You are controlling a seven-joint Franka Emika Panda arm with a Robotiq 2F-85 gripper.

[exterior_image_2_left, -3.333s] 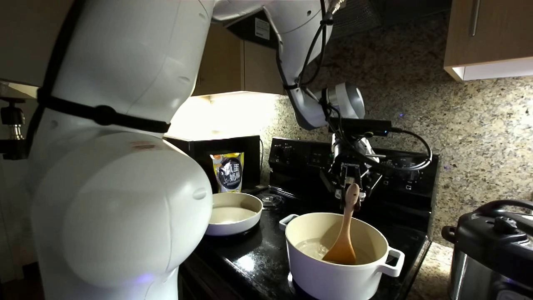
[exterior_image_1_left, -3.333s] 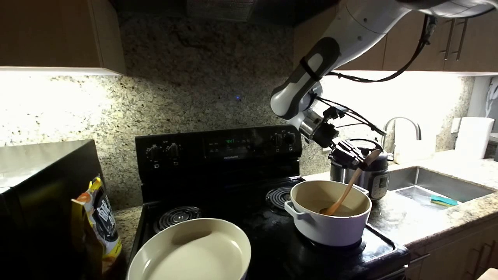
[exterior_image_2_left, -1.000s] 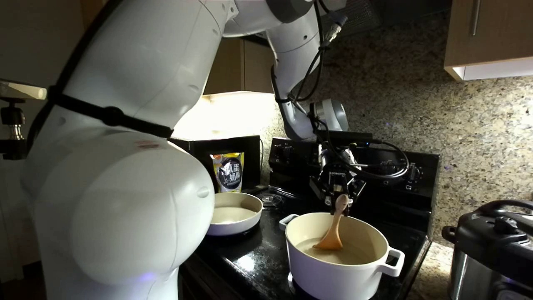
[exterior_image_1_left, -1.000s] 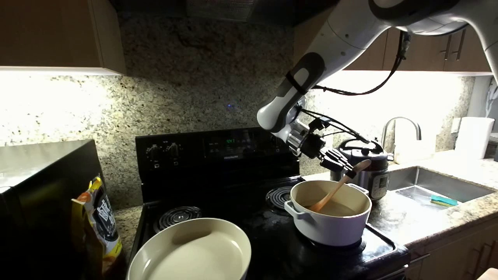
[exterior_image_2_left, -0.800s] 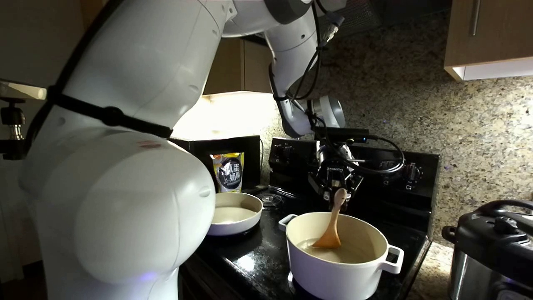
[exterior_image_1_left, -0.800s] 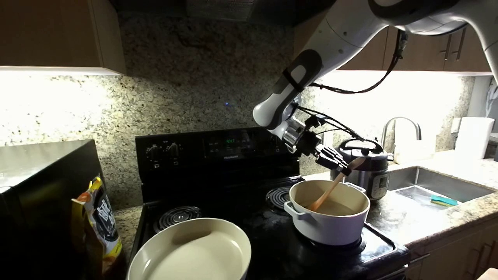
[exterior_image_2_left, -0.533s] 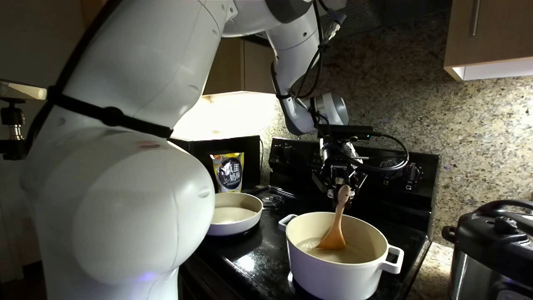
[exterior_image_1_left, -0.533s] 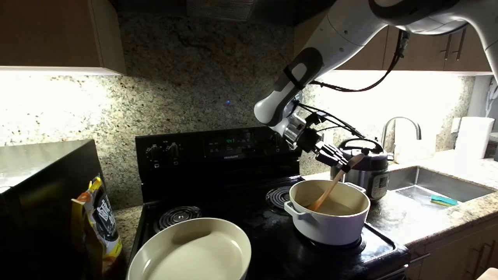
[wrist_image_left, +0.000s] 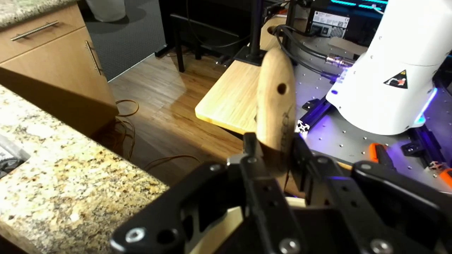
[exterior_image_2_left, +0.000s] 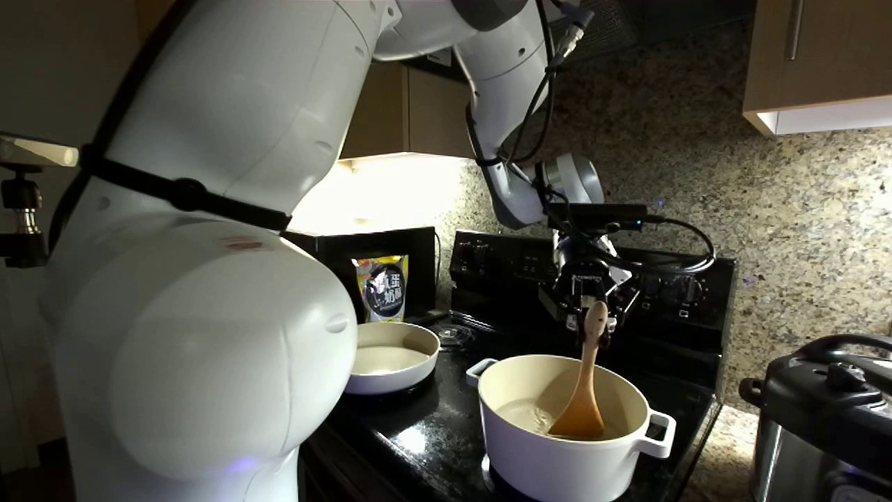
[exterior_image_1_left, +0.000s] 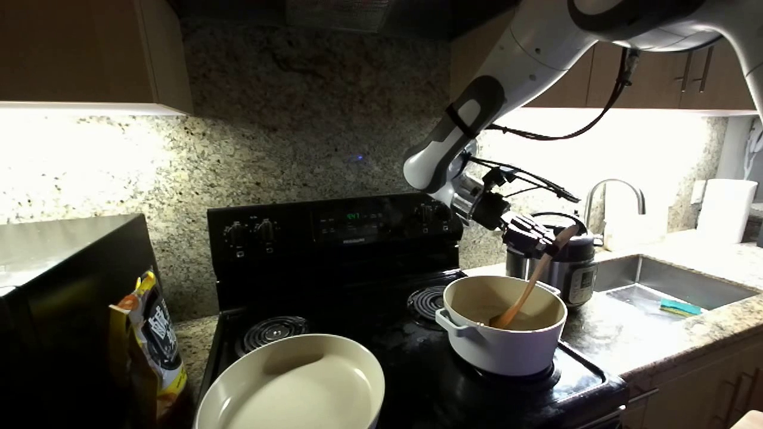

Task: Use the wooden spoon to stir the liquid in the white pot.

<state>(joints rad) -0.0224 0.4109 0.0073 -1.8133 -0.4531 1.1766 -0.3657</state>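
Note:
My gripper [exterior_image_1_left: 551,247] is shut on the upper handle of the wooden spoon [exterior_image_1_left: 530,289], above the white pot [exterior_image_1_left: 506,354]. In an exterior view the gripper [exterior_image_2_left: 591,328] holds the spoon [exterior_image_2_left: 584,394] tilted, its broad end in the pot [exterior_image_2_left: 557,464]. The spoon's tip is hidden under the tan liquid [exterior_image_2_left: 519,415], which shows ripples beside it. In the wrist view the handle's end [wrist_image_left: 276,102] sticks out beyond the fingertips [wrist_image_left: 273,148], with a finger on each side of it.
A wide shallow cream-white bowl [exterior_image_1_left: 310,387] stands on the black stove [exterior_image_1_left: 405,369]. A black-and-steel cooker [exterior_image_1_left: 581,286] stands close behind the pot, near the sink [exterior_image_1_left: 667,280]. A snack bag [exterior_image_1_left: 158,339] stands beside the stove.
The gripper and spoon first moved left in both exterior views, then back right over the last half second. The spoon's broad end moved with them through the liquid. The pot shifted very slightly.

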